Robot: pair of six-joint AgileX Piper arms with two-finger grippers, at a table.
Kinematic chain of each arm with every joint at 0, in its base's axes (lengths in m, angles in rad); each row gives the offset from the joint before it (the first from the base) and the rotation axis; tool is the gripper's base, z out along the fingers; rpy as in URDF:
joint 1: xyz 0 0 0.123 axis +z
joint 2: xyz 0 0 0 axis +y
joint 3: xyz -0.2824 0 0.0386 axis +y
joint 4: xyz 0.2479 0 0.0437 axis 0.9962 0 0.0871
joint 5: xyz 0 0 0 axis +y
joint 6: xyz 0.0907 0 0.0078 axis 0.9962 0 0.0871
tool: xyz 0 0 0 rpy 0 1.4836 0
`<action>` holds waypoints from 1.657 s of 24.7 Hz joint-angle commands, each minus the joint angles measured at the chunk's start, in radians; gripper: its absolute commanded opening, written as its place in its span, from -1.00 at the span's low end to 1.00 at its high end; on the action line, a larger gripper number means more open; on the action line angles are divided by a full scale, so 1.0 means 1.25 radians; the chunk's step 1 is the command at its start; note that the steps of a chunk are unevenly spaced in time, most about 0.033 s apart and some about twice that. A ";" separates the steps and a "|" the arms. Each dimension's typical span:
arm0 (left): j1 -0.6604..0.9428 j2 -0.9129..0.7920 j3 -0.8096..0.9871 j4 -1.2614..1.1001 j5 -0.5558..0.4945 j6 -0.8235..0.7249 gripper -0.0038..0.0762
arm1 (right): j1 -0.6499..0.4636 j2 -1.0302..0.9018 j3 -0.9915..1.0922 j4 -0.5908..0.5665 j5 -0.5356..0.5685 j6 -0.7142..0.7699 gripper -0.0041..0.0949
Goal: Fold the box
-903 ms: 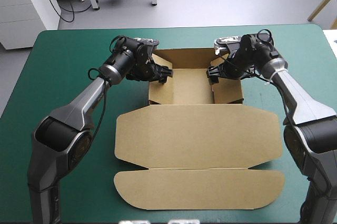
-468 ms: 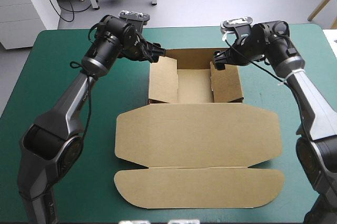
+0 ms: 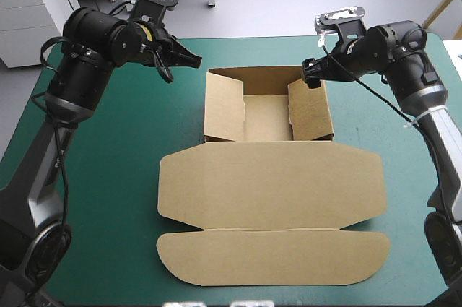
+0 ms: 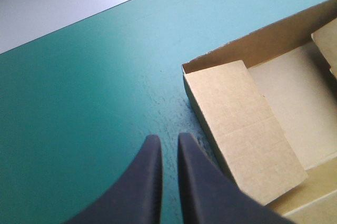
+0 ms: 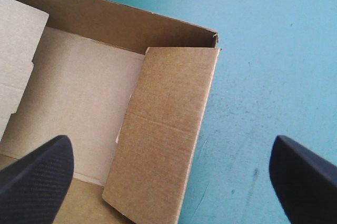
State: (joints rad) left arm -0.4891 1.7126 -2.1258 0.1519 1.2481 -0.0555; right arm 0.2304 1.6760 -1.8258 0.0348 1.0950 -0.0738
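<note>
Both arms had lifted clear of the box (image 3: pixel 268 177) since the earlier frames, when the grippers were down at its side walls. The box sat mid-surface (image 3: pixel 101 170), its tray (image 3: pixel 266 115) toward the far edge: walls raised, side flaps tucked inward, lid (image 3: pixel 274 206) flat toward the near edge (not folded over). The left gripper (image 3: pixel 193 60) hovered off the tray's far left corner, clenched on nothing. The right gripper (image 3: pixel 312 76) hung over the far right corner, spread wide, released. Judgement: backing off left the tucks to hold unaided. No print, label or brand was legible on the board.
</note>
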 commanded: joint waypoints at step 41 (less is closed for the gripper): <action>-0.006 -0.472 0.884 -0.002 -0.181 0.022 -0.93 | -0.003 0.201 0.017 0.002 -0.032 0.019 -0.90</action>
State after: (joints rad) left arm -0.4891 1.1451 -0.9959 0.1432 1.0558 -0.0157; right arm 0.2283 1.9829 -1.7816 0.0299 1.0732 -0.0425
